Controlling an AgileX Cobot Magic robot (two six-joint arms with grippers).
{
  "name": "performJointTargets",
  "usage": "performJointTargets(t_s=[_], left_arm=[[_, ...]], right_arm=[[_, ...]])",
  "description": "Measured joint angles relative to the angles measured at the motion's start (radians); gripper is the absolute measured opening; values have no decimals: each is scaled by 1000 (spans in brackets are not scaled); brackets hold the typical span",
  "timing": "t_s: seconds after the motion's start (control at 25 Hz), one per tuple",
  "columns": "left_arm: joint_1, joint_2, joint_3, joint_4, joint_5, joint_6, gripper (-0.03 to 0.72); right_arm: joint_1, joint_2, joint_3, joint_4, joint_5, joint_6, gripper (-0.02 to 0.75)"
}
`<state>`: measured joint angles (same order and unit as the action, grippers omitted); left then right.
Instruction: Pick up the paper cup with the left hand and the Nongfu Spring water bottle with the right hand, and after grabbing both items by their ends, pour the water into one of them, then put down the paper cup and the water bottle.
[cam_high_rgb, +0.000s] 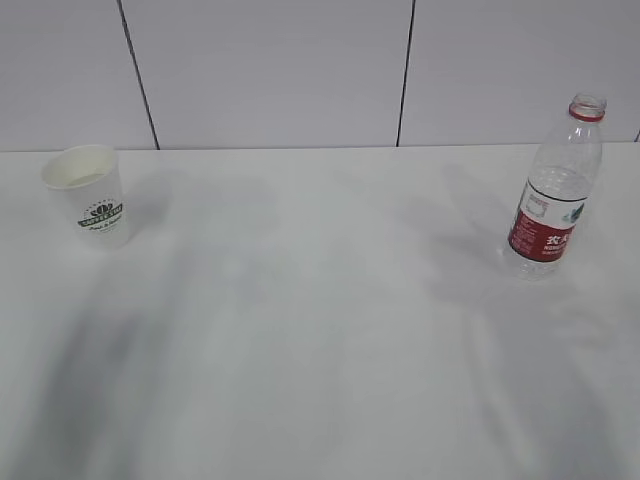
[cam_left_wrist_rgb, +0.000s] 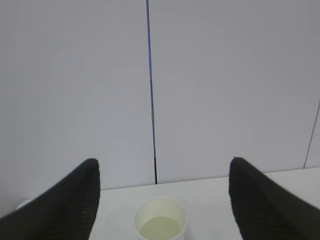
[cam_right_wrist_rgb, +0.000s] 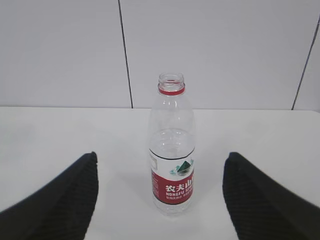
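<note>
The paper cup (cam_high_rgb: 88, 194), white with a dark green logo, stands upright at the table's far left. In the left wrist view the cup (cam_left_wrist_rgb: 160, 224) sits low and centred ahead of my left gripper (cam_left_wrist_rgb: 163, 161), which is open and apart from it. The Nongfu Spring water bottle (cam_high_rgb: 556, 190), clear with a red neck ring and red label, stands uncapped at the far right. My right gripper (cam_right_wrist_rgb: 161, 155) is open, with the bottle (cam_right_wrist_rgb: 172, 150) ahead between its fingers (cam_right_wrist_rgb: 70, 200) and untouched. Neither arm shows in the exterior view. I cannot make out the water.
The white table (cam_high_rgb: 320, 330) runs back to a white panelled wall (cam_high_rgb: 270, 70) just behind the cup and bottle. Soft arm shadows fall on the tabletop near the front.
</note>
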<state>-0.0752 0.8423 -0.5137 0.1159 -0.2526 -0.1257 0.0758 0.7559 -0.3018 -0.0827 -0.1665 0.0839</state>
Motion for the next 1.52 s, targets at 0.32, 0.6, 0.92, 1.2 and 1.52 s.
performJointTargets(t_s=[0.32,0.6,0.92,1.2,1.52], left_arm=[[0,-171,0,19,189,0,591],[0,-296,0,21,325,0,590],[0,-407,0,21,496,0,589],[0,-484,0,21,628,0,590],[0,-536,-50,-39,839,0,586]], right_arm=[[0,-120,-30,0,167,0,585],[0,-223,-34,0,316,-2,585],[0,-305,-73,15,499,-2,585],[0,-336,-142,43,689,-12,585],[0,-416,-162,49,857,-34,585]])
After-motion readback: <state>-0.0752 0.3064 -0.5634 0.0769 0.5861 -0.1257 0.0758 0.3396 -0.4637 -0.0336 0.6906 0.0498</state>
